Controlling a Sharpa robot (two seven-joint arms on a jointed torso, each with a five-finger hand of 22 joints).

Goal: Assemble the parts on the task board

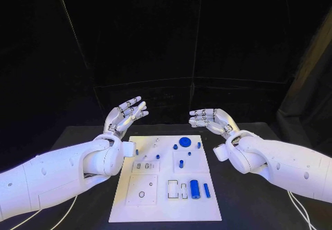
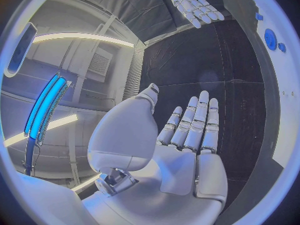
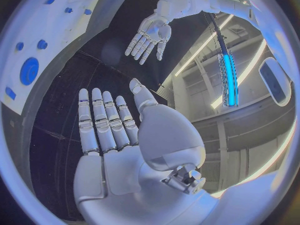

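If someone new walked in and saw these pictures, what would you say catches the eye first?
The two silver hands stand out first: the left hand and right hand are raised, fingers spread and holding nothing, beyond the far end of the board. Next comes the white task board in the middle of the black table, with a round blue disc near its far edge and a blue cylinder nearer the robot.

The task board (image 1: 166, 211) lies at the centre of the tabletop (image 1: 256, 206). Parts lie on it: a round disc part (image 1: 184, 141) near the far edge, a cylinder part (image 1: 195, 189) and a thin bar part (image 1: 207, 190) side by side toward the near right. The left robot hand (image 1: 126, 115) stands beyond the board's far left corner, the right robot hand (image 1: 211, 120) beyond its far right corner, the two well apart.
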